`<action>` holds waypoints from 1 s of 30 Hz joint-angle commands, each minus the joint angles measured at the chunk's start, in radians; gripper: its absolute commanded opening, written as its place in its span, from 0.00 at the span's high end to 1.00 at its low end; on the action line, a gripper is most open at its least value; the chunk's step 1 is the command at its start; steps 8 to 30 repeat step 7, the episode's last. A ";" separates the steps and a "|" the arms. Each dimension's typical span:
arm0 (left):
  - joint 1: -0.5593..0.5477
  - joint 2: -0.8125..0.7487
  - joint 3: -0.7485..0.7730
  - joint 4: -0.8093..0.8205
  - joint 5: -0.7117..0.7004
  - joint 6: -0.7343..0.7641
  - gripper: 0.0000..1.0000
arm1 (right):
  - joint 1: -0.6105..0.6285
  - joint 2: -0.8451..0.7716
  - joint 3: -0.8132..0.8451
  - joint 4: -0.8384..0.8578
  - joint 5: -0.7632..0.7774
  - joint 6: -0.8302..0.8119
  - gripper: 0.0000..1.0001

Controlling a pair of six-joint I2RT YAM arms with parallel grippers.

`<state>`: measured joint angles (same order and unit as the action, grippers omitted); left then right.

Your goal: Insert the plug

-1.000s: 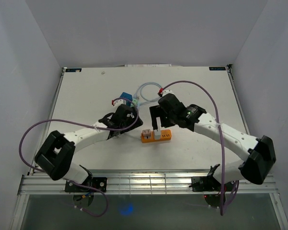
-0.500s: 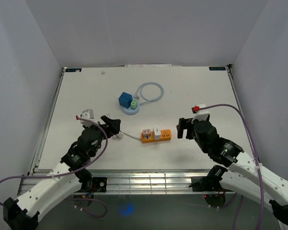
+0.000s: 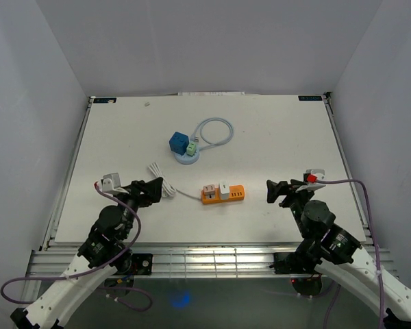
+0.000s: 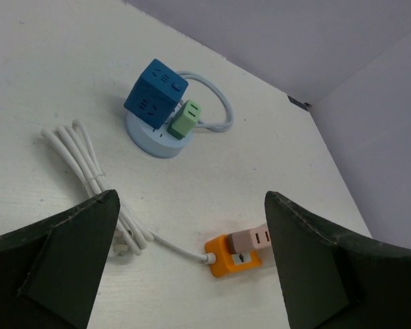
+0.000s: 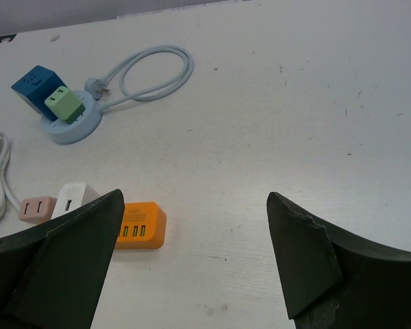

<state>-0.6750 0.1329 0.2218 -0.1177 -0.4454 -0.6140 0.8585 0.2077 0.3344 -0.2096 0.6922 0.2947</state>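
Note:
An orange power strip (image 3: 222, 195) lies mid-table with a pink plug (image 3: 209, 190) and a white plug (image 3: 224, 186) seated in its top. In the left wrist view the pink plug (image 4: 251, 239) stands out of the orange strip (image 4: 227, 260). The right wrist view has the white plug (image 5: 71, 197) and the pink plug (image 5: 35, 207) on the strip (image 5: 141, 226). My left gripper (image 3: 149, 191) (image 4: 192, 199) is open and empty, left of the strip. My right gripper (image 3: 279, 192) (image 5: 195, 197) is open and empty, to its right.
A round pale-blue base carries a blue cube socket and a green plug (image 3: 192, 147), farther back. Its pale-blue cable (image 3: 216, 131) loops behind it. The strip's coiled white cord (image 3: 162, 186) lies just in front of my left gripper.
Both arms have moved apart: the left from beside the strip, the right from above the white plug on the strip. The strip and plugs stayed put.

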 commanded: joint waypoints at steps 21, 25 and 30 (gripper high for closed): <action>0.003 0.086 0.022 0.000 0.002 0.011 0.03 | -0.001 -0.002 0.006 0.064 0.052 0.000 0.11; 0.003 0.086 0.022 0.000 0.002 0.011 0.03 | -0.001 -0.002 0.006 0.064 0.052 0.000 0.11; 0.003 0.086 0.022 0.000 0.002 0.011 0.03 | -0.001 -0.002 0.006 0.064 0.052 0.000 0.11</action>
